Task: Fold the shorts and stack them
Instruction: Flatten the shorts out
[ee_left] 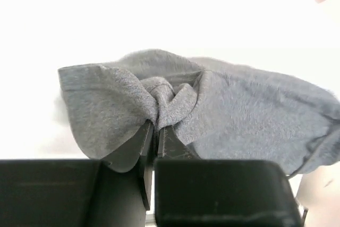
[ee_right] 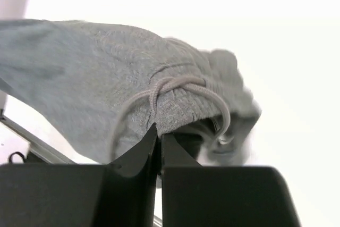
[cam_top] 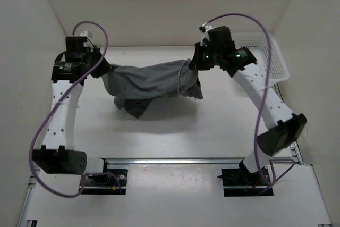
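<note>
1. Shorts (cam_top: 154, 81): upper middle of the top view, slung between the two arms. The cloth is bunched and sagging, with one lobe drooping at centre-left toward the table (cam_top: 212, 131). I cannot tell whether that lobe touches the surface.
2. Left gripper (ee_left: 157, 131): jaws pressed together on a gathered twist of grey fabric at the left end of the shorts. The pinch sits at lower centre of the left wrist view.
3. Right gripper (ee_right: 159, 137): jaws closed on the waistband edge at the right end. The drawstring (ee_right: 175, 86) loops just above the fingertips, and one strand hangs down beside them.
4. Basket (cam_top: 276, 62): white mesh, upper right of the top view, beyond the right arm and apart from the shorts.
5. Progress, as judged: early. Both ends are gripped, but no fold shows. The garment is crumpled, not laid flat, and the legs are not lined up.
6. Remaining, as judged: spread the shorts flat on the table, fold them, then set them in their stacking place. No folded pile is visible anywhere in the views.
</note>
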Motion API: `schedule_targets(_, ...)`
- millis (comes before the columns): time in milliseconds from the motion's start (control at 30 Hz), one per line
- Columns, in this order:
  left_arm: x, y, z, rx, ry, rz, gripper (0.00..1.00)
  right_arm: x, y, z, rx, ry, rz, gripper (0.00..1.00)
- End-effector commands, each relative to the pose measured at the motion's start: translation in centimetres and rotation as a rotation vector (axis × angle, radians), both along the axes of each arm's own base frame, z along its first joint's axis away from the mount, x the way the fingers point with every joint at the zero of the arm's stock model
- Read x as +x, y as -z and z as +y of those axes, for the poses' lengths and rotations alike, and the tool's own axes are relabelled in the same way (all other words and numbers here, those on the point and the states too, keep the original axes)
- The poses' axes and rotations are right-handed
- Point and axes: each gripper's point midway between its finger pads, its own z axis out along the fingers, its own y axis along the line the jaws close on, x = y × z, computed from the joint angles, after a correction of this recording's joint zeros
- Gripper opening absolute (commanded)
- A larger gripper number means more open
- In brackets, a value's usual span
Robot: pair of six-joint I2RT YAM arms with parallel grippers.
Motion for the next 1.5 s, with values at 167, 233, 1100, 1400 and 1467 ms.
schedule_targets(167, -8.0, -11.9, 1.3, 0.086, -0.025, -0.248, 0.11, -7.1, -9.9, -6.4, 0.007, 0.033, -0.235, 0.00)
schedule_targets(233, -8.7, -11.6, 0.5, 0.038, -0.008, -0.257, 0.11, -7.9, -10.5, -8.0, 0.005, 0.082, -0.262, 0.00)
schedule_targets(1100, -12.7, 17.2, -1.5, -0.109, -0.114, 0.482, 0.76, -11.2, 15.4, -10.3, 0.034, 0.360, 0.493, 0.44)
schedule_targets(1400, -14.8, 22.9, -1.9, -0.198, -0.284, 0.602, 0.92, -12.2, 19.1, -10.3, 0.061, 0.440, 0.573, 0.56)
schedule_targets(1467, -15.1, 23.8, -2.2, -0.198, -0.297, 0.639, 0.87, -11.5, 19.0, -10.0, 0.059, 0.441, 0.577, 0.56)
